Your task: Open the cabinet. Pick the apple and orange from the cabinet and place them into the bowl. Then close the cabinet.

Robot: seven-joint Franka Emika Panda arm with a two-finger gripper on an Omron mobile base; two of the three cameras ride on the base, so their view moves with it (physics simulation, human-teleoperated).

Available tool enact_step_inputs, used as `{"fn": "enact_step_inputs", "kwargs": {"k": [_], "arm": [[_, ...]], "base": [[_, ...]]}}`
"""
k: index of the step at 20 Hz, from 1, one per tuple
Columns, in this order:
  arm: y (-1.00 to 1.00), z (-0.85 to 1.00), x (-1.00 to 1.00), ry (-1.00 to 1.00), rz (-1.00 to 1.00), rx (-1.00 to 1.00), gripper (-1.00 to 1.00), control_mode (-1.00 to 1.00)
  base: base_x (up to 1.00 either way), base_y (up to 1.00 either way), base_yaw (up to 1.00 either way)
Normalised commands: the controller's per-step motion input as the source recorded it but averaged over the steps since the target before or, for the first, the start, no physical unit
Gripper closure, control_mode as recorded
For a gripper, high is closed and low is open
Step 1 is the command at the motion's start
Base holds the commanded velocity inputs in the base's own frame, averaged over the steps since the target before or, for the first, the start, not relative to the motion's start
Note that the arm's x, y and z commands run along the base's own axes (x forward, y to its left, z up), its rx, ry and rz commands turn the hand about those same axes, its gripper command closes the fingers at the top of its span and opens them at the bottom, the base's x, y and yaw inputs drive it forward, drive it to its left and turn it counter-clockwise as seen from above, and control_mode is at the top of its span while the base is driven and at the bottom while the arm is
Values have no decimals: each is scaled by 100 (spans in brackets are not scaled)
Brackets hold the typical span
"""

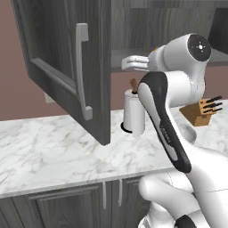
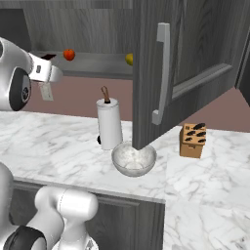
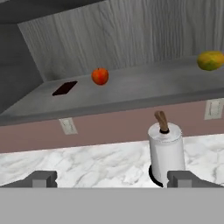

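Gripper jaws wide apart and empty, apple at 12 o'clock on the cabinet shelf, orange out at 2.

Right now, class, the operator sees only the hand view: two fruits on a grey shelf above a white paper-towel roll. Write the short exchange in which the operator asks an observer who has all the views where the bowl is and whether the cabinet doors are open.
Operator: Where is the bowl?
Observer: The shallow speckled whitish bowl sits on the marble counter, just in front of the white paper-towel roll, towards the robot.
Operator: Are the cabinet doors open?
Observer: Yes. The dark grey wood-grain left door and right door are both swung out. In the right base view, the right door's lower corner shows just above the bowl.
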Motion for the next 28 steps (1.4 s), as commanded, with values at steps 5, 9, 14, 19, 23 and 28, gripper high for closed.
{"fn": "enact_step_inputs", "kwargs": {"k": [5,9,14,19,23,28], "arm": [[0,0,54,8,-2,-4,-100,-100],[0,0,33,3,-1,-2,-100,-100],[0,0,24,1,0,-2,-100,-100],[0,-1,32,-1,0,-5,-100,-100],[0,0,36,0,0,-3,-100,-100],[0,0,32,-1,0,-3,-100,-100]], "base": [[0,0,0],[0,0,0],[0,0,0],[0,0,0],[0,0,0],[0,0,0]]}}
